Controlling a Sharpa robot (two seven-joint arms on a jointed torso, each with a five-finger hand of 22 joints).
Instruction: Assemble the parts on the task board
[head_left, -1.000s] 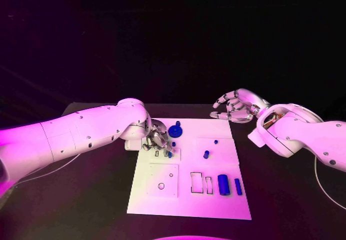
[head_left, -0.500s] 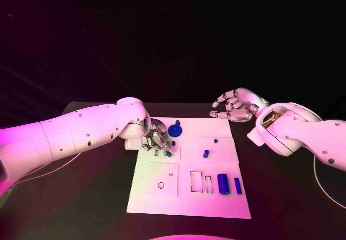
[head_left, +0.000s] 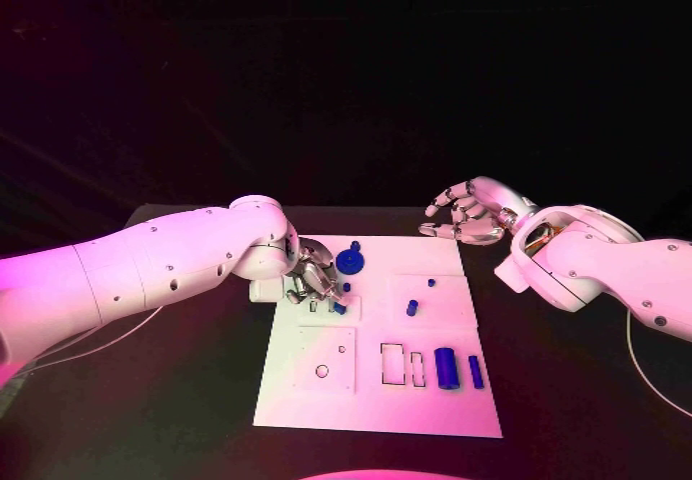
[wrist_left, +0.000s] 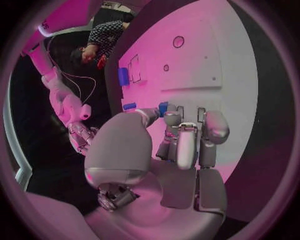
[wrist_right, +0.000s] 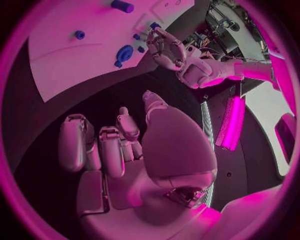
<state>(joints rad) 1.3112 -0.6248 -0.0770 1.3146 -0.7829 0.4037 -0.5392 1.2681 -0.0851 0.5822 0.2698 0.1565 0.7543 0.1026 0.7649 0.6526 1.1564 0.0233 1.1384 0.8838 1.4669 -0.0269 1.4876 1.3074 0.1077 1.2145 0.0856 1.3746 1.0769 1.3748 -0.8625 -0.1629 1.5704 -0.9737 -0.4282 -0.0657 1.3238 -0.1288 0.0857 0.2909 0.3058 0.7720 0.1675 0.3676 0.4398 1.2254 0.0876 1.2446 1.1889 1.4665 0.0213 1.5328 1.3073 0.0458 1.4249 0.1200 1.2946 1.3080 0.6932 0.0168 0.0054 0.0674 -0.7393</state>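
Note:
The white task board (head_left: 382, 400) lies mid-table. My left hand (head_left: 309, 277) hovers over its far left part, and thumb and a finger pinch a small blue part (wrist_left: 163, 107) just above the board (wrist_left: 200, 60). A blue disc (head_left: 355, 264) sits beside that hand. Two short blue pegs (head_left: 413, 309) (head_left: 431, 283) stand near the board's middle. A thick blue cylinder (head_left: 447, 368) and a thinner one (head_left: 476, 372) lie at the near right. My right hand (head_left: 469, 215) hangs beyond the far right corner, fingers loosely bent, holding nothing.
Outlined slots (head_left: 392, 364) and small holes (head_left: 322, 371) mark the board's near half. Black table (head_left: 173, 400) surrounds the board on both sides. In the right wrist view the left hand (wrist_right: 169, 50) shows at the board's edge near the disc (wrist_right: 124, 52).

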